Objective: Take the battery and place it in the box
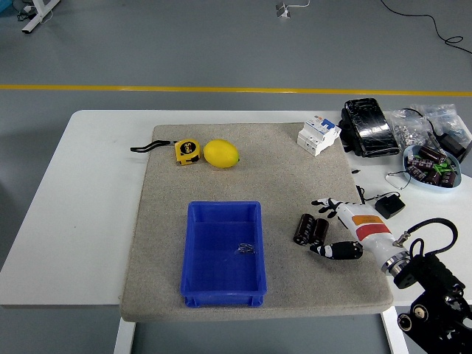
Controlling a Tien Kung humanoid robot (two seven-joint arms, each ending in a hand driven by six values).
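The battery [310, 229], a pair of dark cylinders lying side by side, rests on the beige mat right of the blue box [223, 254]. The box is open-topped and holds a small dark metal piece [245, 249]. My right hand [330, 226] comes in from the lower right, fingers spread around the battery's right side, thumb [335, 251] just below it and fingers [324, 204] just above it. It is open and not closed on the battery. My left hand is out of view.
A yellow tape measure [186, 151] and a lemon [220, 153] lie at the mat's back left. A white circuit breaker [318, 135], a black wrapped pack [369, 127], a bowl of capacitors [431, 164] and a small black block [389, 204] sit at the right.
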